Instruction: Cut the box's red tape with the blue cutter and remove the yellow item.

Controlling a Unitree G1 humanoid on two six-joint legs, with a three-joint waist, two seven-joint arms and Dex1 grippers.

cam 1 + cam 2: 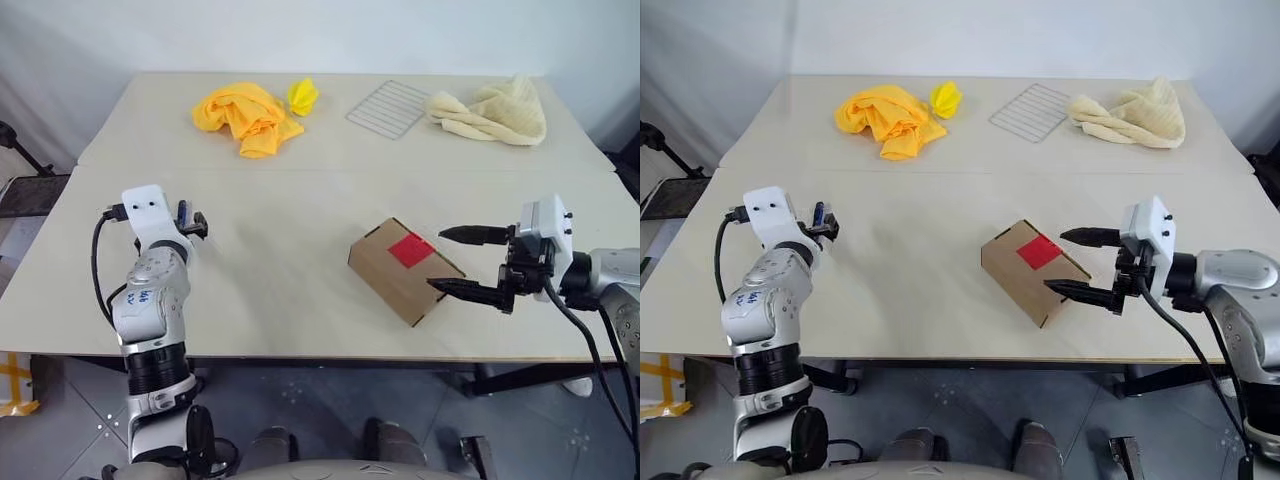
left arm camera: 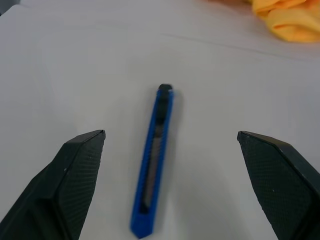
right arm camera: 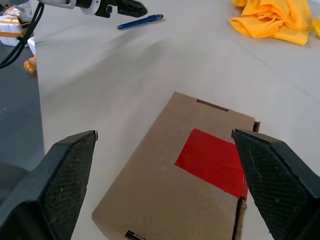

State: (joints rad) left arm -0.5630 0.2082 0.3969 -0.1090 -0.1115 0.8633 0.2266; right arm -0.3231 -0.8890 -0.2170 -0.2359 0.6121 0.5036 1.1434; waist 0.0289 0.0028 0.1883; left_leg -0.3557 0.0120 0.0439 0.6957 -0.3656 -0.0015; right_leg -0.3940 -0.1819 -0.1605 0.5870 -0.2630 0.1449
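Matt brown cardboard box (image 3: 165, 175) with smooth red tape (image 3: 212, 161) (slightly glossy); blue plastic cutter (image 2: 152, 165) between textured black fingers (image 2: 70, 180); matt counter (image 1: 280, 260).

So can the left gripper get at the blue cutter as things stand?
Probably yes. The left gripper is open, and the blue cutter lies flat on the bare table between its fingers, with nothing in the way.

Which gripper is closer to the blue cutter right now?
Left. The left gripper is open with the blue cutter between its fingers; the right gripper is open by the box.
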